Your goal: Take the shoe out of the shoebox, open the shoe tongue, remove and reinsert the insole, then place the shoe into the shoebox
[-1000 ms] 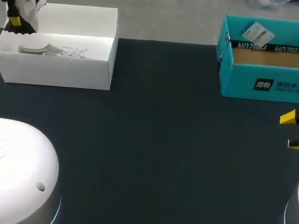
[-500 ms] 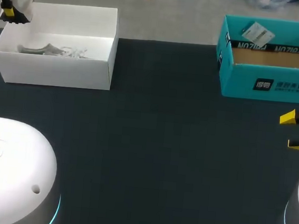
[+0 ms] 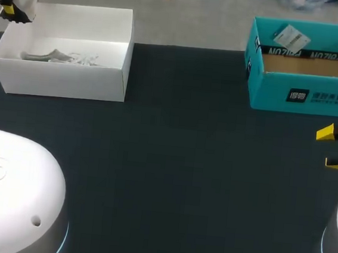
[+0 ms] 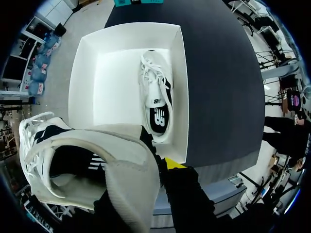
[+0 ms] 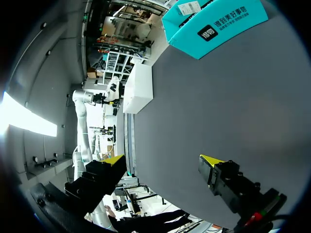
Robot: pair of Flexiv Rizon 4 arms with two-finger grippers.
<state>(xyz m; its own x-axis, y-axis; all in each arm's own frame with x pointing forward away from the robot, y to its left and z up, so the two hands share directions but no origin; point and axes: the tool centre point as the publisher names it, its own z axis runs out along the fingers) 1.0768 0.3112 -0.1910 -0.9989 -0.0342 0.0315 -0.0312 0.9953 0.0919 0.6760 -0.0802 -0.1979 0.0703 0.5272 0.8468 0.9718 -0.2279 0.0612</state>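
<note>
Yellow-tipped left gripper (image 3: pixel 9 8) is clamped on a white shoe (image 4: pixel 87 165), holding it up in the air over the far left corner of the white box (image 3: pixel 65 81). Down inside that box a second shoe (image 4: pixel 156 104) lies along the near wall. Over on the right, the right gripper (image 3: pixel 330 148) hangs above the dark table (image 3: pixel 183 164), fingers wide apart and nothing between them. It sits just on the near side of the teal box (image 3: pixel 304 94) at the far right.
</note>
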